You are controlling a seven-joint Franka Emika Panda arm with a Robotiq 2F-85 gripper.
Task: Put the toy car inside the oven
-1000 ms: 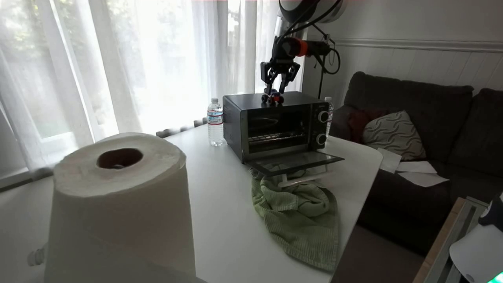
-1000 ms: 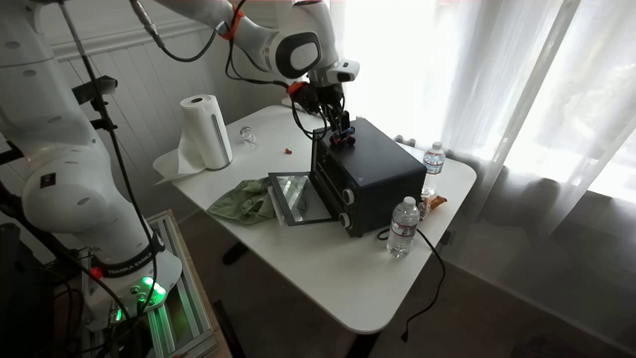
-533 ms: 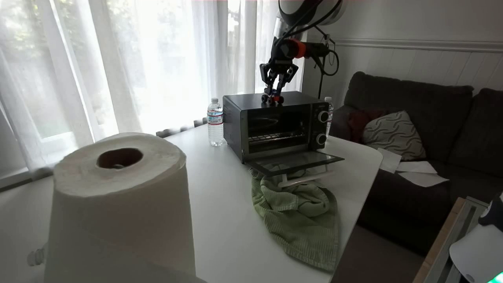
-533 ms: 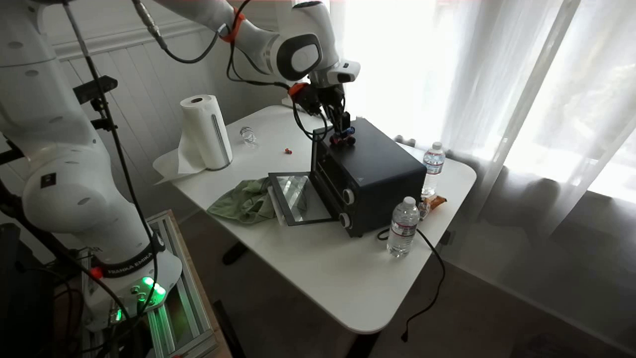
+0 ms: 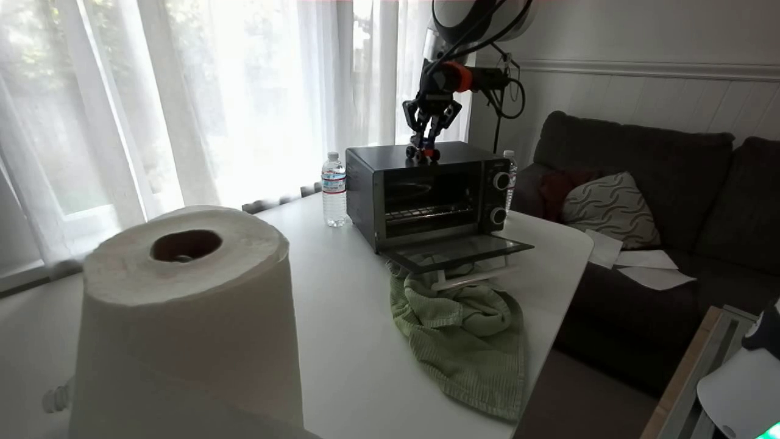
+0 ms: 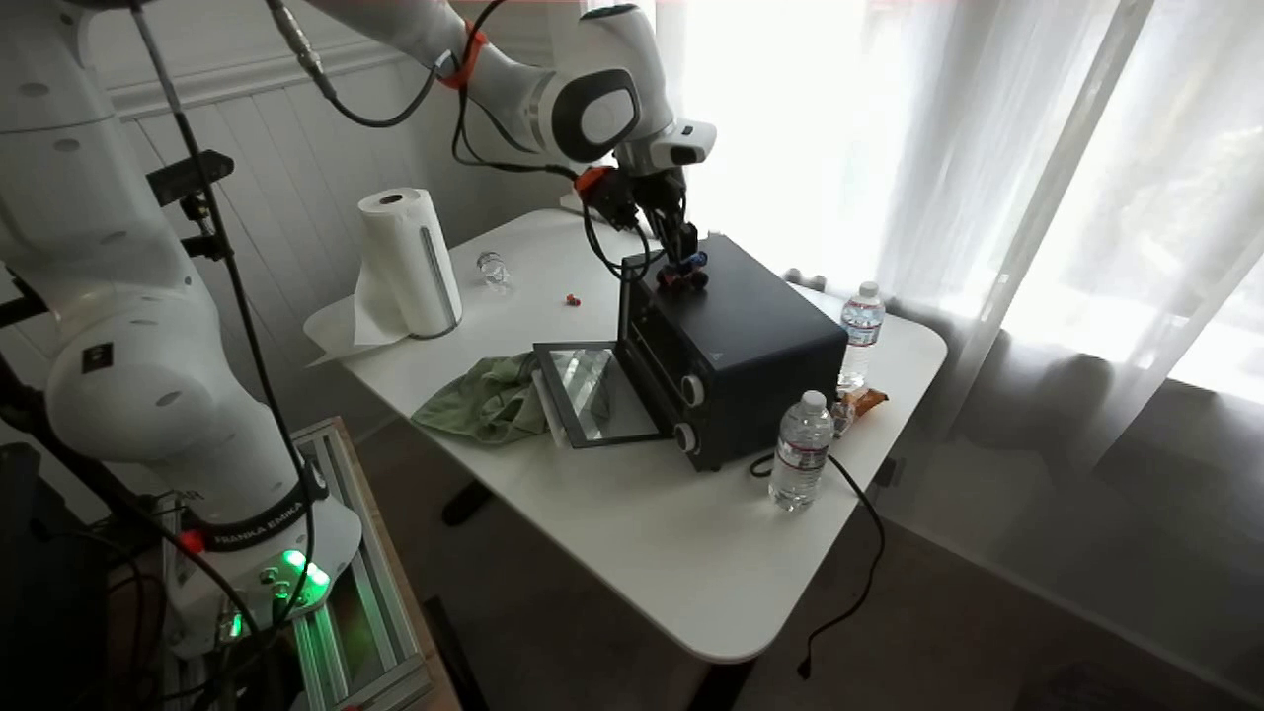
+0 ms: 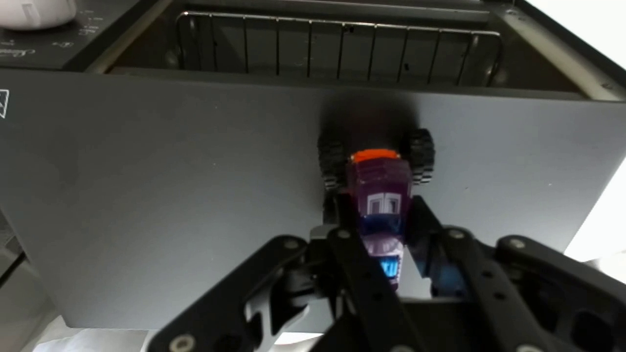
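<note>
In an exterior view, the pincer [image 5: 425, 144] is pointing down at the toy car [image 5: 423, 155]. In an exterior view, the toy car is sitting on the oven [image 6: 755, 316]. In the wrist view, two fingers [image 7: 422, 219] are squeezing the toy car between them.

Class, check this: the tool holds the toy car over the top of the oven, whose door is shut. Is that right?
No: the door is not shut but open, folded down, as both exterior views show. The tool does hold the toy car over the top of the oven.
</note>
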